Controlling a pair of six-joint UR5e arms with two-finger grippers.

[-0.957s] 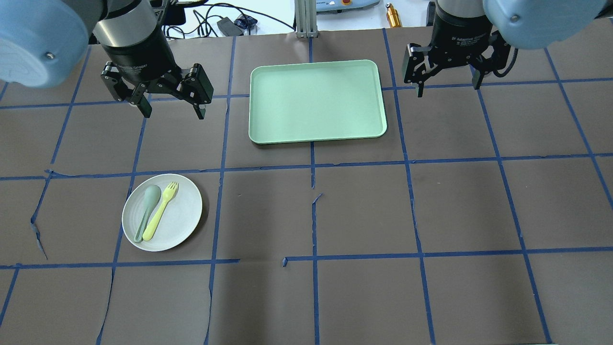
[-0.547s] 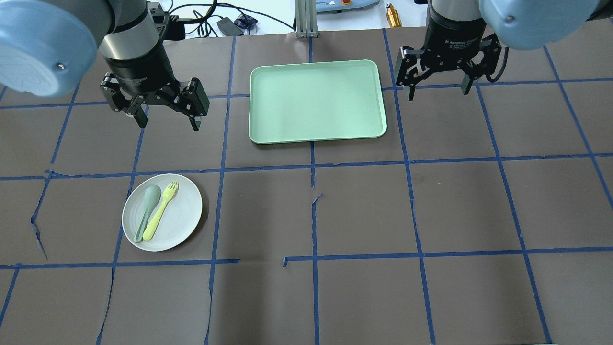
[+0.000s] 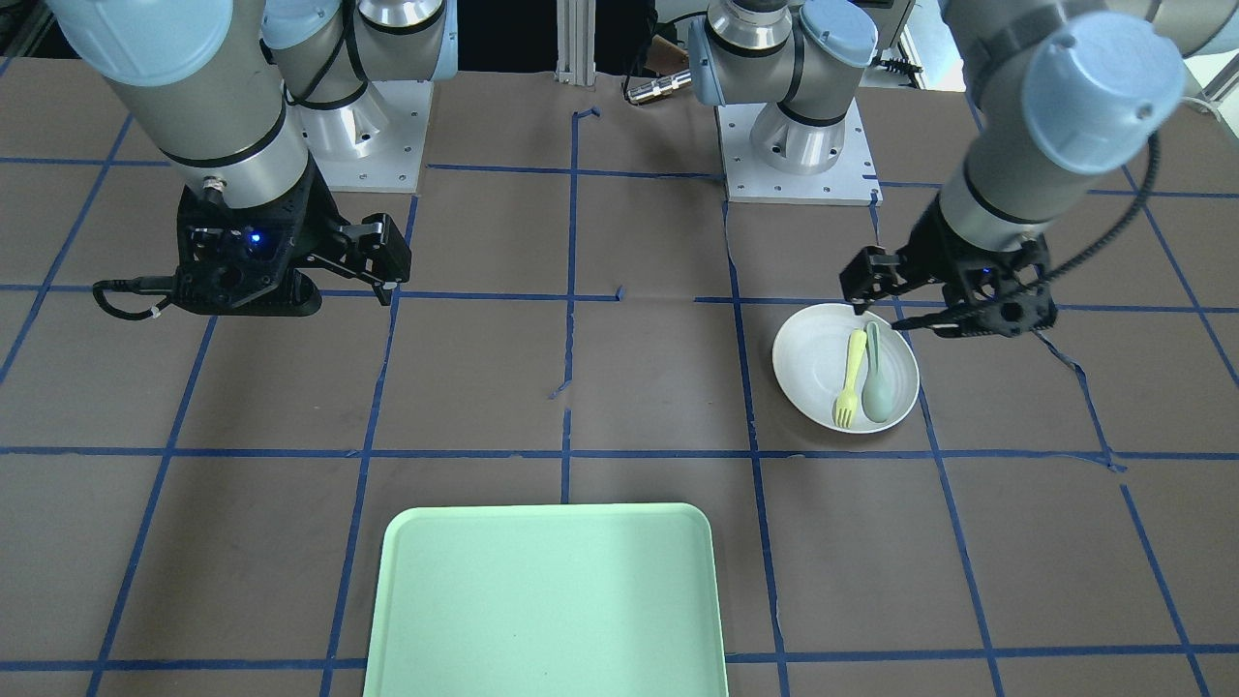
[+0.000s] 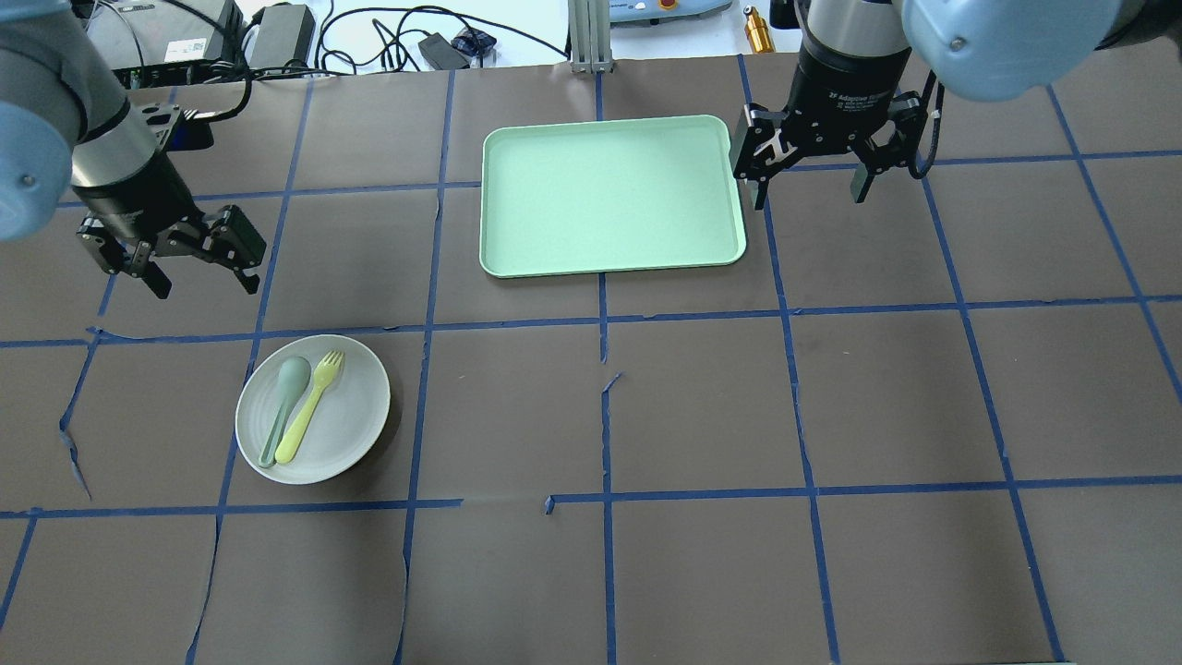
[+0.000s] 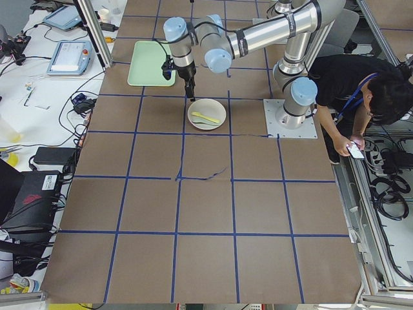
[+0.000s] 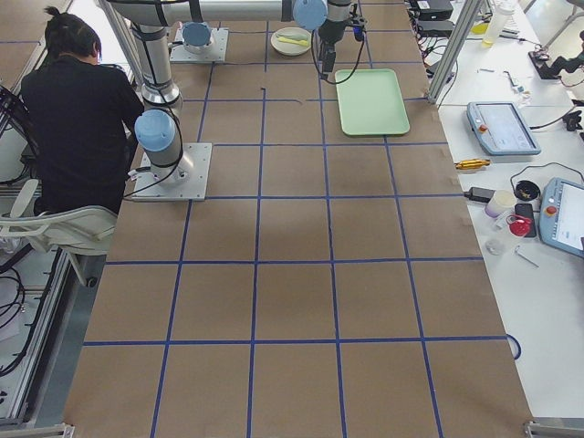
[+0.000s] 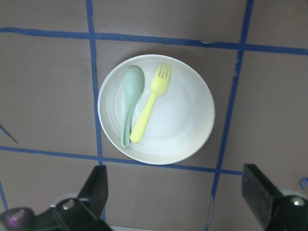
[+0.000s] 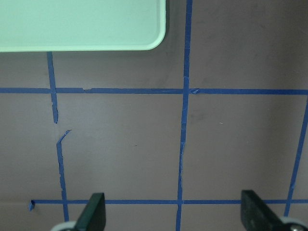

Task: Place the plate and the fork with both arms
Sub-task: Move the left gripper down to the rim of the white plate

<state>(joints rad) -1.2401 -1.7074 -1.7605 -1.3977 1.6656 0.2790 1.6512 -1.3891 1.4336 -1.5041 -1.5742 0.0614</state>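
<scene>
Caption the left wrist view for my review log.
Open left gripper poised near the plate, which carries the fork and spoon side by side.

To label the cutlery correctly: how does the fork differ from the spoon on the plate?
The fork is pale yellow, the spoon grey-green. The fork ends in short tines, the spoon in an oval bowl. Seen from overhead, the spoon lies left of the fork. Both lie on the plate, heads toward the tray.
</scene>
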